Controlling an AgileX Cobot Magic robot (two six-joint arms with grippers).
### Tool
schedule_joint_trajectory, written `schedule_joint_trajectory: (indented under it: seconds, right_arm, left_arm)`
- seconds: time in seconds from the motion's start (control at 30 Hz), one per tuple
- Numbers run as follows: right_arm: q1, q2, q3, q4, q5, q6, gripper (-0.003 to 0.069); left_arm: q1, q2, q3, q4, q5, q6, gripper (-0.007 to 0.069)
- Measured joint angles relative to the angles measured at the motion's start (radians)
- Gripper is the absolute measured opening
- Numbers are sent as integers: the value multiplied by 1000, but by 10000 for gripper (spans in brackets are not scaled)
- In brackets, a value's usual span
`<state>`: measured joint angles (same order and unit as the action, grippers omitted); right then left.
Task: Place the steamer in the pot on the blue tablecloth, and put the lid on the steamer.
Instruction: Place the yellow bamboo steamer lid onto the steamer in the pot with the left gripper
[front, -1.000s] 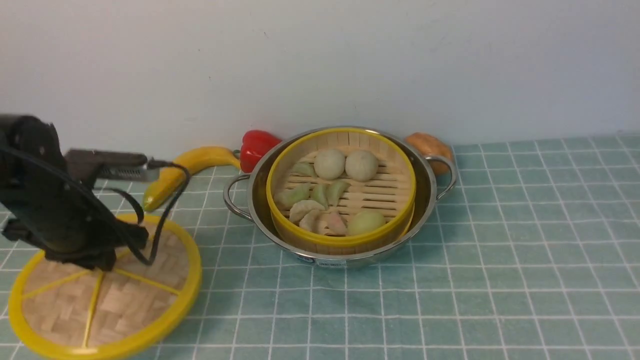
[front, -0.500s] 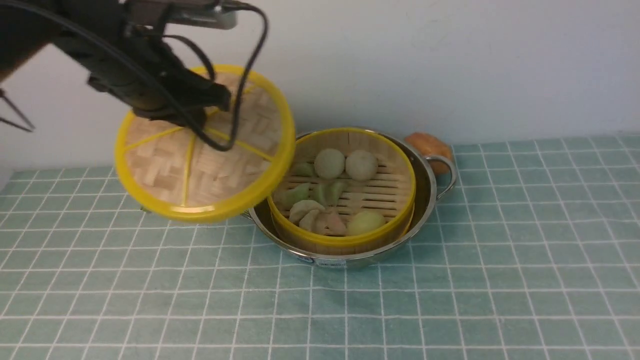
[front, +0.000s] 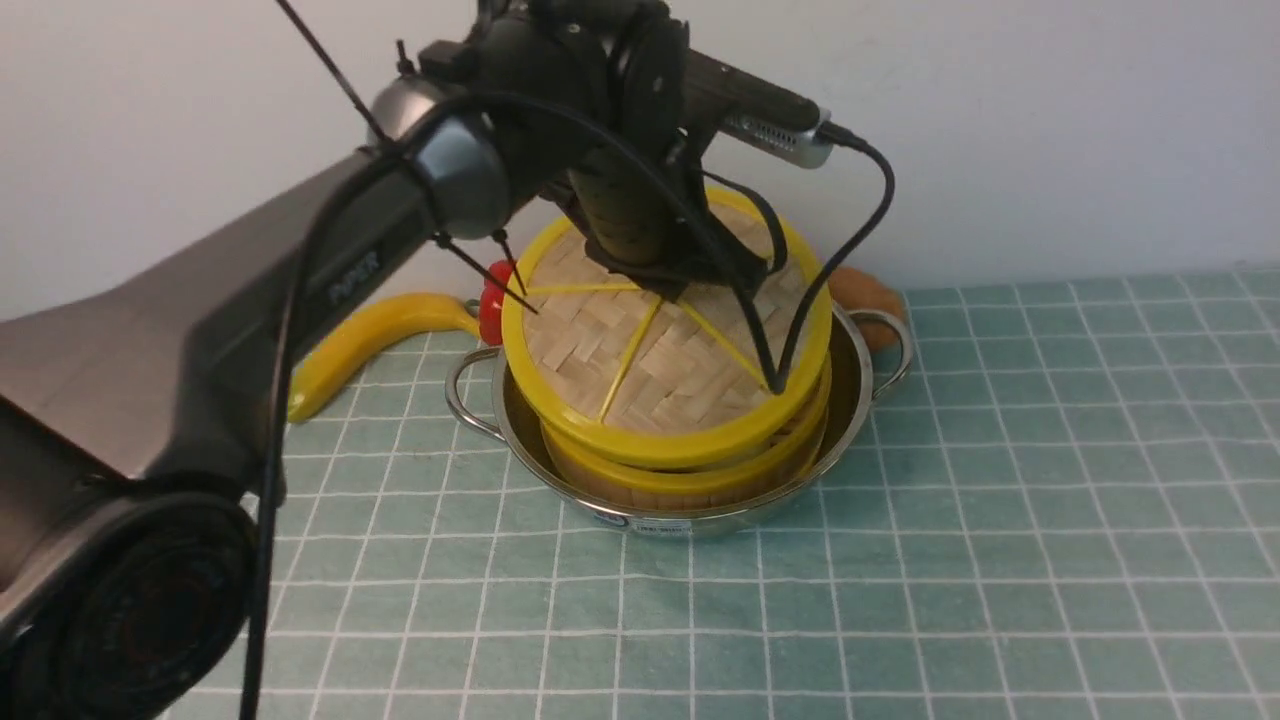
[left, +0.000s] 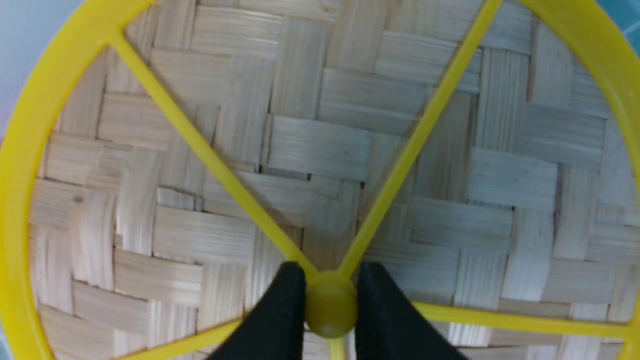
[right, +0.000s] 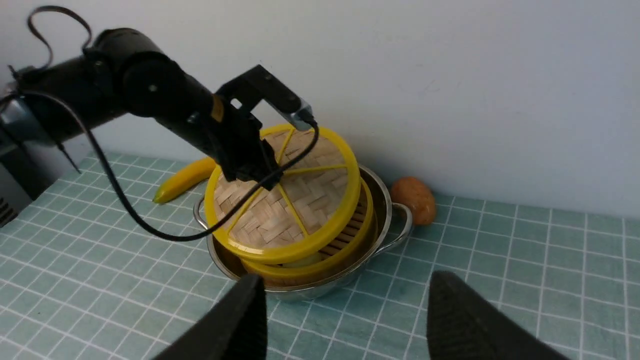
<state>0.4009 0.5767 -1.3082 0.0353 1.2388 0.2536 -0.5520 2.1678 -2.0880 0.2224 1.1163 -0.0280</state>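
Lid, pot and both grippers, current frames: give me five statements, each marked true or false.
1. The left gripper is shut on the knob at the lid's centre. True.
2. The steamer stands on the cloth beside the pot. False: it sits inside the pot.
3. The lid is seated flush all round on the steamer. False: it is tilted, with a gap showing the steamer's slats.
4. The right gripper is open and holds nothing. True.
5. The banana lies in the pot. False: it lies on the cloth, left of the pot.
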Motion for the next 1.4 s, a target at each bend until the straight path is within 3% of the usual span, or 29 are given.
schedule_joint_trajectory:
  seconds: [0.97,1.4]
  right_arm:
    - [0,0,0,1,0,0,428]
    - [0,0,0,2,0,10,428]
  left_arm:
    - [-1,94,-41,-33,-33,15,118]
    - [-1,95,-41,6,-40,-42,118]
